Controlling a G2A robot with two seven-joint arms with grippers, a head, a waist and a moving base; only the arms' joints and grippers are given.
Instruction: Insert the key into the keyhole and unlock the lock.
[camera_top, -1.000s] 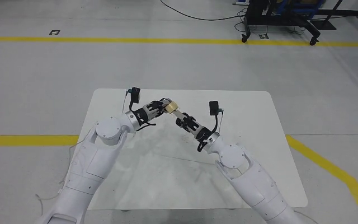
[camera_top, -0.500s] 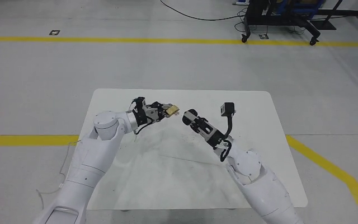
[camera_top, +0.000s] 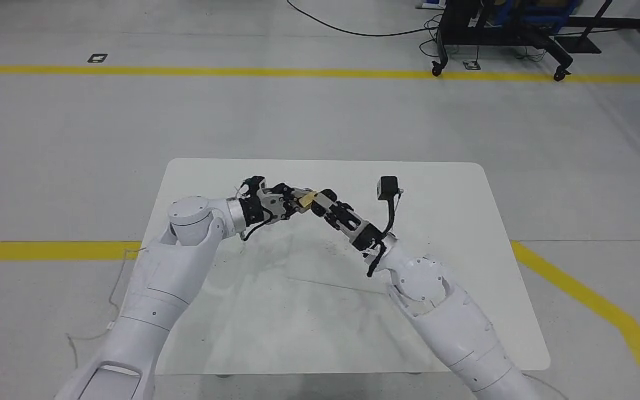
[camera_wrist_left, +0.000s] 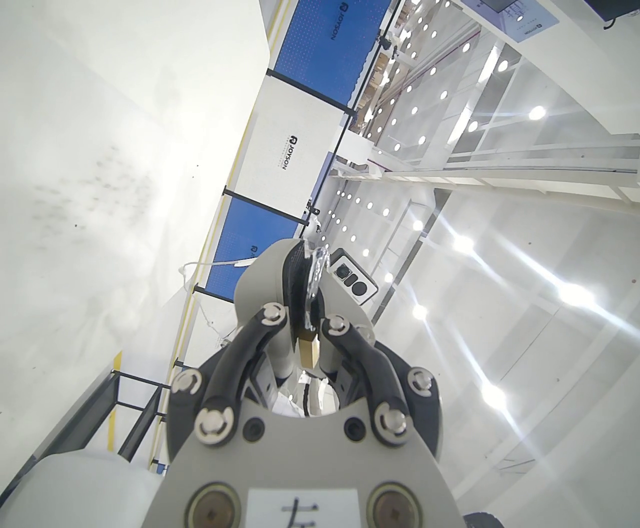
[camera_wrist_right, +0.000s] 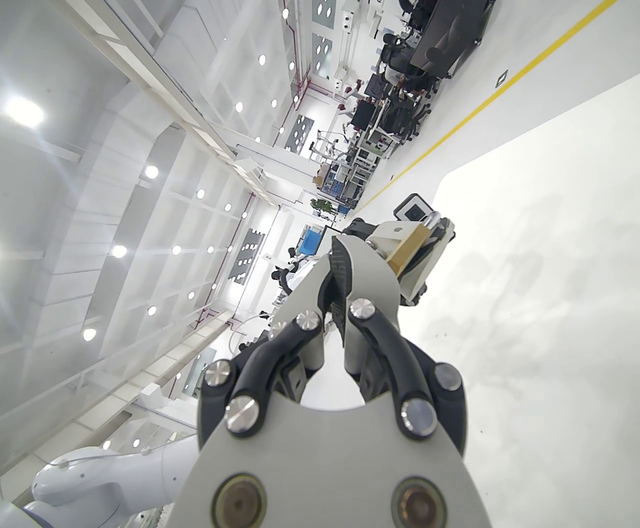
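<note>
One brass lock (camera_wrist_right: 407, 246) sits clamped in the left fingers (camera_wrist_left: 260, 287), right fingers (camera_wrist_right: 372, 272) closed beside it.

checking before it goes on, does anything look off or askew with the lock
Nothing stands out. The brass lock sits clamped in the left gripper above the table, and the right gripper is shut right next to it. I cannot tell whether the key lines up with the keyhole.

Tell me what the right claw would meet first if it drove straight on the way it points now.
Most likely the brass padlock clamped in the left claw. The right claw points toward it from close by. Depth is unclear, so I cannot tell whether they touch.
</note>
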